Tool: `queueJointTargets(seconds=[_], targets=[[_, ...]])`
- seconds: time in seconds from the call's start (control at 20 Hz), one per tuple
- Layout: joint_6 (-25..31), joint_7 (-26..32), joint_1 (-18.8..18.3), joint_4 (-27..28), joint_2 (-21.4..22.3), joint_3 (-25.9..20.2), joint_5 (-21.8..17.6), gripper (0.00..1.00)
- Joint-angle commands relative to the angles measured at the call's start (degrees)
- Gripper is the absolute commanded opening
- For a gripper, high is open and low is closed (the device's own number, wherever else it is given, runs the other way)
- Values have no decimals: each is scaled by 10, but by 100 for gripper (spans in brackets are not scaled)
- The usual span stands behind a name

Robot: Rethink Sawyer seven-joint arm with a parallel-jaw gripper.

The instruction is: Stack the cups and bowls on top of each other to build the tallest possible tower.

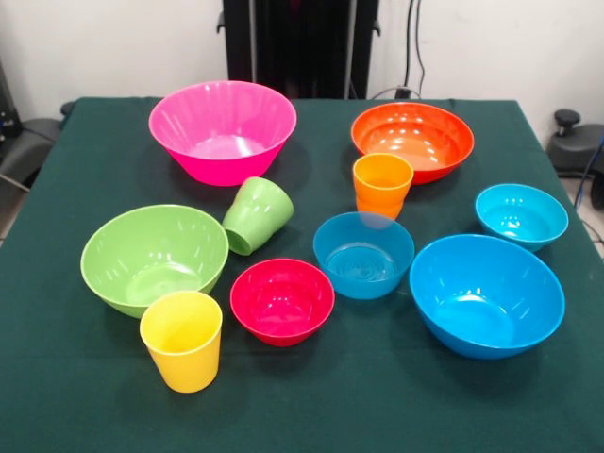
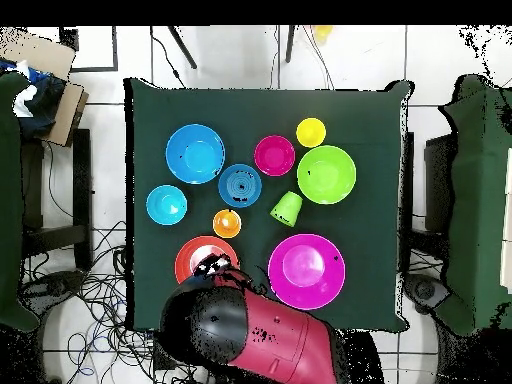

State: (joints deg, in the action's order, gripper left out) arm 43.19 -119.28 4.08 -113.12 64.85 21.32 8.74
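Observation:
All pieces stand apart on the table, none stacked. The large pink bowl (image 1: 223, 130) and orange bowl (image 1: 412, 140) are at the far side. The orange cup (image 1: 382, 185) stands upright by the orange bowl. The green cup (image 1: 256, 215) lies tilted on its side next to the light green bowl (image 1: 154, 258). The yellow cup (image 1: 182, 340) stands upright at the front. The red bowl (image 1: 282, 300), two small blue bowls (image 1: 363, 254) (image 1: 521, 216) and the large blue bowl (image 1: 485, 294) sit open side up. The gripper (image 2: 212, 266) shows only in the overhead view, over the orange bowl's (image 2: 190, 255) rim.
The dark green tablecloth (image 1: 75, 396) covers the whole table. The red and black arm (image 2: 270, 335) hangs over the table's edge by the robot's base. The black pedestal (image 1: 300, 42) stands behind the far edge. Chairs and cables surround the table.

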Motion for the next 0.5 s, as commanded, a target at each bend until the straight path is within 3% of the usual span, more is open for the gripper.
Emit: queueJointTargets(seconds=[0.05, 0.25, 0.5], targets=[[1, 25, -3, -44, -6, -48, -54, 100], [-2, 25, 2, -44, 5, -39, -70, 100], [-37, 27, -12, -74, 15, -52, -57, 100]])
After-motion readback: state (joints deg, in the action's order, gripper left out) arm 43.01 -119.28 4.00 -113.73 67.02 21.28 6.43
